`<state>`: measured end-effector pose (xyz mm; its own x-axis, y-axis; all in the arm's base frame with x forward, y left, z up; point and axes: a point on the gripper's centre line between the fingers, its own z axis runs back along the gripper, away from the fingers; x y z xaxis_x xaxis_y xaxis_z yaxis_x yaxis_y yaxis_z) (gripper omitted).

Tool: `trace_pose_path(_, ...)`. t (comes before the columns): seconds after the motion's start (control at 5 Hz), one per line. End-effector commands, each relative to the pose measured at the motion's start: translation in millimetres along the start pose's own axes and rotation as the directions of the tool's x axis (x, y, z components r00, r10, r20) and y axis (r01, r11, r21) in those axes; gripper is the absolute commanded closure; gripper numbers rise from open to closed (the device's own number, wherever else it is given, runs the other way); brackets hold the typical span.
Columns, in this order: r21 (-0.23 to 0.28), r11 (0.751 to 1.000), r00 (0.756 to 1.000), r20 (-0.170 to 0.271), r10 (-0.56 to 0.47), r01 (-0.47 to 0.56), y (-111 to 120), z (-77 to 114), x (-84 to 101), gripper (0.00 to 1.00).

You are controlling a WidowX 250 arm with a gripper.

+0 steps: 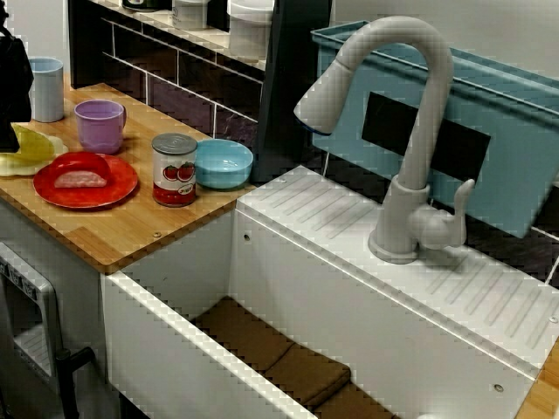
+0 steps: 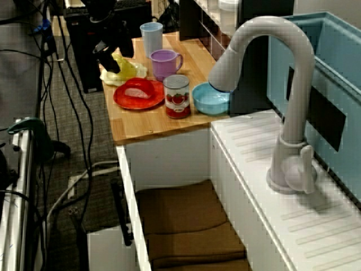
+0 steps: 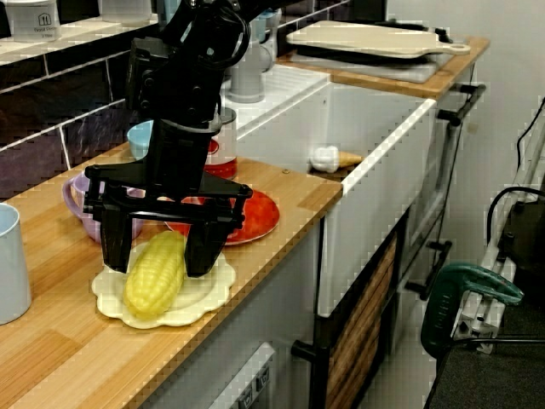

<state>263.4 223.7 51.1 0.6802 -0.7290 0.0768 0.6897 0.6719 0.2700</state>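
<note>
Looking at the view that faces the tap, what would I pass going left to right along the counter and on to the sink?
Pale blue cup → purple mug → tomato can → blue bowl → white tap. The red and cream plates overlap these, so they are left out.

Corn cob (image 3: 156,274) was yellow; scalloped plate (image 3: 213,294) pale cream; gripper (image 3: 159,258) black. Round plate (image 1: 122,183) was red; mug (image 1: 99,125) lilac; cup (image 1: 47,89) light blue; bowl (image 1: 223,163) sky blue. Can (image 1: 175,170) bore red tomatoes on white under a silver lid. Countertop (image 1: 131,231) showed light wood grain.
</note>
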Motion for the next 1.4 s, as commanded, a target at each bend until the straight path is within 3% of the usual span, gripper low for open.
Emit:
trace_pose_path(0.0,0.030,1.000,1.000,-0.015,-0.008,0.009,8,9.6,8.4,1.00)
trace_pose_path(0.4,0.019,1.000,1.000,-0.021,0.018,-0.018,8,17.6,9.5,1.00)
trace_pose_path(0.6,-0.013,0.999,1.000,0.001,0.031,-0.031,9,38.5,15.8,1.00)
trace_pose_path(1.0,-0.133,0.990,0.997,0.054,0.060,-0.052,-2,84.9,46.2,1.00)
trace_pose_path(1.2,-0.145,0.983,0.991,0.059,0.121,-0.111,-16,95.3,65.1,1.00)
